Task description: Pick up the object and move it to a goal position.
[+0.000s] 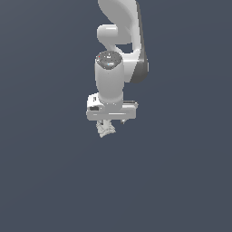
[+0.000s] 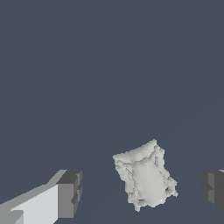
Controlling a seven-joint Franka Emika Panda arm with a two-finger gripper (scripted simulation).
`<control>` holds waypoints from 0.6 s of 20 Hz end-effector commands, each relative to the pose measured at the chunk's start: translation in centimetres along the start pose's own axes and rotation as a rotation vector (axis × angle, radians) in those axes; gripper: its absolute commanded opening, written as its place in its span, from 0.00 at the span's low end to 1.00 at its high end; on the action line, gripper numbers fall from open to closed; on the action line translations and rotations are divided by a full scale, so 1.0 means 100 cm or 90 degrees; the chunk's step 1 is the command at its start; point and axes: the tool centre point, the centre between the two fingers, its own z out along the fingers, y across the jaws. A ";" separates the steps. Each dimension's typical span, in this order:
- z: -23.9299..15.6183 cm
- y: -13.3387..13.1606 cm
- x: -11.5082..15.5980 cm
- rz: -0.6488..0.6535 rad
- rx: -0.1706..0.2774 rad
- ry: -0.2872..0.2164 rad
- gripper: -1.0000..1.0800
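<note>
Wrist view: a small whitish-grey, knobbly lump of irregular shape [image 2: 146,179] is seen lying between two dark grey finger pads [image 2: 70,194], which are spread wide with clear gaps on both sides. The lump is not touched by either pad and sits closer to one of them than to the other. It is set at a slant to the line between the pads.

In the exterior view, the white Panda arm [image 1: 118,50] is shown hanging straight down over a plain dark blue-grey floor [image 1: 45,181], with the smooth white rectangular gripper block [image 1: 112,111] level. The lump [image 1: 107,129] is seen just under the block, slightly toward the exterior view's left of its middle. Whether the fingertips have reached the lump's height cannot be told from this view.

The step in hand is judged to be the final alignment before closing. It is done well if the gripper [image 2: 142,192] is centred over the lump first, so that neither pad pushes it sideways. The pads are best lowered until the widest part of the lump is spanned. A slow, even closure is advised, since the lobed surface offers few flat faces and a twist or slip is likely under a hurried squeeze. No goal marker is visible in either view.
</note>
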 end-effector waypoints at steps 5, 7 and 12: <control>0.018 0.010 -0.012 -0.049 -0.001 -0.002 0.96; 0.026 0.014 -0.018 -0.070 -0.001 -0.002 0.96; 0.048 0.025 -0.035 -0.133 -0.001 -0.004 0.96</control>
